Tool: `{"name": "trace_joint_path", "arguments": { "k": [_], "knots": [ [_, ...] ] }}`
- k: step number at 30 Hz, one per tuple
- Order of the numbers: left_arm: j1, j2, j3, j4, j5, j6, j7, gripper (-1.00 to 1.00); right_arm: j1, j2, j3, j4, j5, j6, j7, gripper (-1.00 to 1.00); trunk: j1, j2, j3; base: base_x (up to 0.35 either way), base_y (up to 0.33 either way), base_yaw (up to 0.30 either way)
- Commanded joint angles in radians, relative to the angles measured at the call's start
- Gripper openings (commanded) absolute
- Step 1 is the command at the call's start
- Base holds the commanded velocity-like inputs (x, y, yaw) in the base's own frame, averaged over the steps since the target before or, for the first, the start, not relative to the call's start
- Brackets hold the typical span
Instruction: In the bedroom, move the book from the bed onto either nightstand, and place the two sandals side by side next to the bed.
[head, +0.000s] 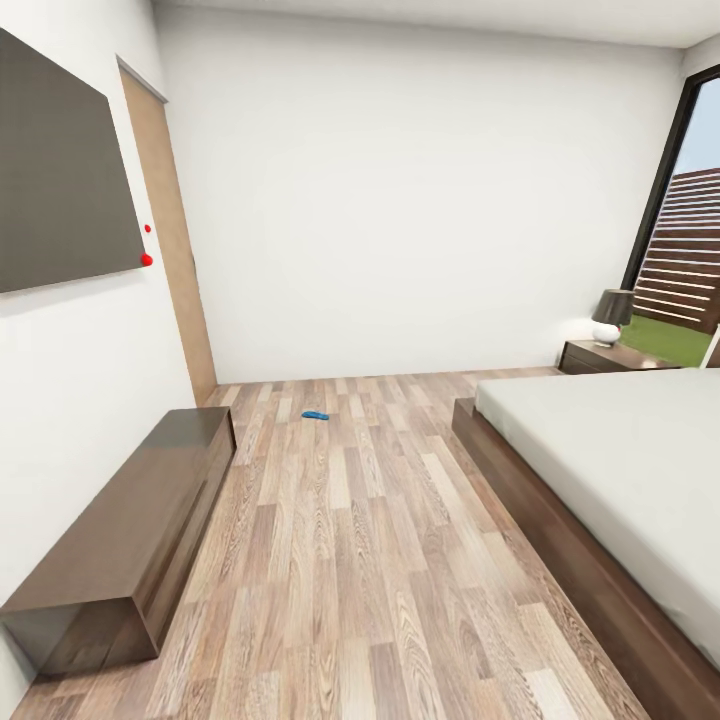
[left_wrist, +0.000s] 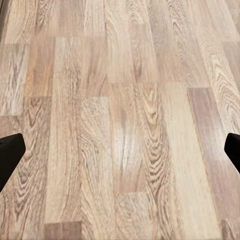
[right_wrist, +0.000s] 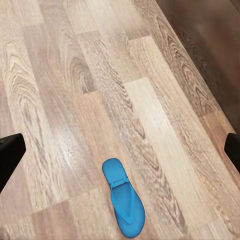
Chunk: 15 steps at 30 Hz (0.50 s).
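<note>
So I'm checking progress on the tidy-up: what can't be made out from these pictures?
- Bed, head view: cut off at the right edge, so no book can be found.
- Far sandal, head view: too small to tell which way up.
- Near sandal, right wrist view: distance from the bed unclear.

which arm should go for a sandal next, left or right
Right, probably. Its wrist view has a blue sandal lying flat on the plank floor between open jaws; the left wrist view looks down on bare planks. Another sandal lies far off.
</note>
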Motion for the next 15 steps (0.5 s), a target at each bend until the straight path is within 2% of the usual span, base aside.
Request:
{"name": "trace_joint_path", "arguments": {
  "k": [1,9,10,13,14,15],
  "knots": [
    [0.000,0.000,0.000,0.000,0.007,-0.002,0.000,1.00,-0.001,0.000,-0.001,0.001,0.000,-0.003,0.001,1.00,0.000,-0.001,-0.001,0.000,0.000,0.000],
    [0.000,0.000,0.000,-0.001,0.008,-0.002,-0.001,1.00,-0.001,0.001,0.000,0.002,0.005,0.005,-0.005,1.00,0.000,-0.001,-0.001,0.000,0.000,0.000],
    [0.000,-0.001,-0.001,-0.001,0.008,-0.002,-0.002,1.00,-0.001,-0.007,-0.003,0.015,0.005,0.072,-0.003,1.00,0.000,-0.001,-0.001,0.000,0.000,0.000],
    [0.000,-0.002,-0.001,-0.001,0.008,-0.002,-0.003,1.00,-0.001,-0.027,-0.004,0.009,0.005,0.176,0.000,1.00,0.000,-0.001,-0.001,0.000,0.000,0.000],
    [0.000,-0.002,-0.001,-0.001,0.008,-0.002,-0.003,1.00,-0.003,-0.047,-0.004,-0.006,0.004,0.296,0.001,1.00,0.000,-0.001,-0.001,0.000,0.000,0.000],
    [0.000,-0.002,-0.001,-0.001,0.008,-0.002,-0.003,1.00,-0.003,-0.056,-0.004,-0.014,0.004,0.341,0.002,1.00,0.000,-0.001,-0.001,0.000,0.000,0.000]
  ]
}}
